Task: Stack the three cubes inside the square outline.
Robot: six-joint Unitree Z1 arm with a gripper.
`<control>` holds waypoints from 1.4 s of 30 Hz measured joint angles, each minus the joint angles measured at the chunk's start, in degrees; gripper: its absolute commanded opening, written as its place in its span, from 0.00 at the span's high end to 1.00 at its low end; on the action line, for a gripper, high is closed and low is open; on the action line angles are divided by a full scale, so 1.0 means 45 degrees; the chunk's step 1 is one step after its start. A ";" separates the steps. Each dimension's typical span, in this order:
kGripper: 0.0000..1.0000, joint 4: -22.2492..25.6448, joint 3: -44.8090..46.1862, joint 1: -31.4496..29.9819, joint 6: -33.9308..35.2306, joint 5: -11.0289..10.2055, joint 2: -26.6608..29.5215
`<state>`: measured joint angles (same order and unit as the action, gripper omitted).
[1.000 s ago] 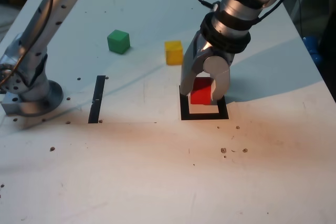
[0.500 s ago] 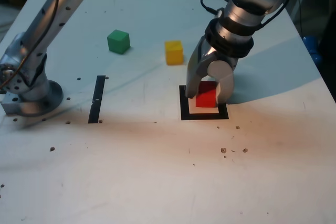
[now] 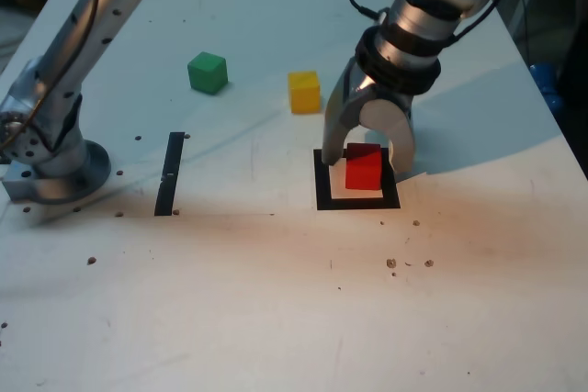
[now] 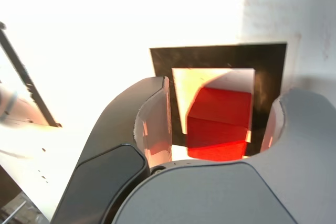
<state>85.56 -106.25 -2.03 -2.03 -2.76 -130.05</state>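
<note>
The red cube [image 3: 364, 170] sits inside the square outline [image 3: 323, 192], slightly turned against the frame. My gripper [image 3: 367, 161] stands open around it, one finger on each side. In the wrist view a gap shows between each finger and the red cube [image 4: 218, 124], which rests on the white middle of the square outline [image 4: 220, 56] with my gripper [image 4: 216, 111] straddling it. The yellow cube [image 3: 304, 92] lies on the table just behind the outline. The green cube [image 3: 208, 72] lies farther toward the exterior view's left.
A straight black tape strip [image 3: 169, 173] lies on the white table at the exterior view's left. The arm's base [image 3: 50, 158] stands at the left edge. Small dark specks dot the table's front.
The gripper has set the red cube down in the outline and opened, letting go of it. The green and yellow cubes have not moved.
</note>
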 measured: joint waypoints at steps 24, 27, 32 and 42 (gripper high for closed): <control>0.01 -0.0947 0.2995 0.4778 -0.2212 -0.0888 0.2347; 0.02 -0.1305 0.3021 0.5056 -0.2652 -0.0677 0.2161; 0.05 -0.1556 0.3032 0.5370 -0.3003 -0.0416 0.1822; 0.37 -0.1676 0.3075 0.5574 -0.3071 -0.0205 0.1278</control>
<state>78.01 -92.41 23.06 -15.84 -3.68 -124.30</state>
